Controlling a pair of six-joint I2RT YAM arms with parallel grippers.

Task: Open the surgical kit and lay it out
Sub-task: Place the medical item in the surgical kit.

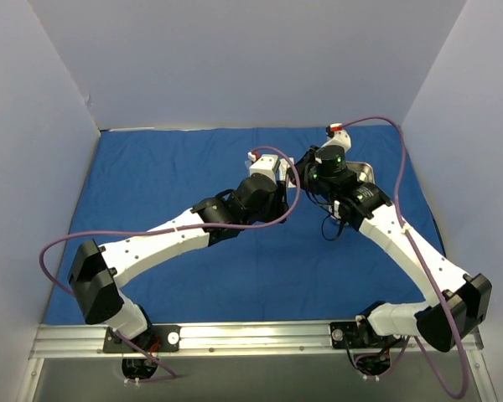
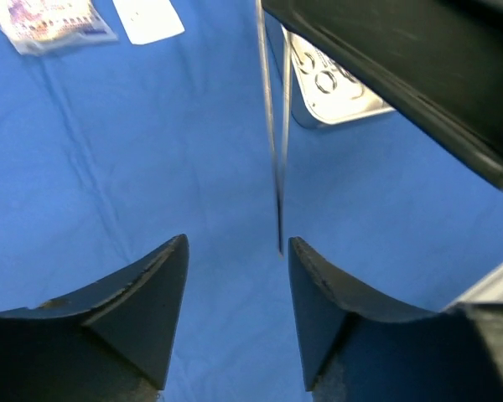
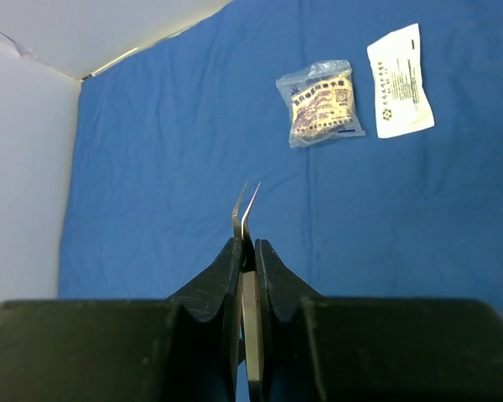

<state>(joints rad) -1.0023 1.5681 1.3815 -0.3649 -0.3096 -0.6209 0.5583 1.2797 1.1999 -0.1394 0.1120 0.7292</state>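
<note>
Right gripper (image 3: 247, 244) pinching tweezers (image 3: 239, 224) above blue cloth wrap (image 3: 151, 151), left gripper (image 2: 235, 268) fingers spread, gripping nothing, steel tray (image 2: 352, 107) holding ring-handled instruments (image 2: 318, 79), clear packet (image 3: 321, 102) and white packet (image 3: 400, 80) flat on cloth.

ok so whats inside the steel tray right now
Ring handles of scissor-like instruments show inside the steel tray in the left wrist view. The rest of its inside is covered by the right gripper, which is shut on the tweezers.

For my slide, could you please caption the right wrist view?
Right gripper pinches tweezers over blue cloth; clear packet, white packet beyond.
</note>
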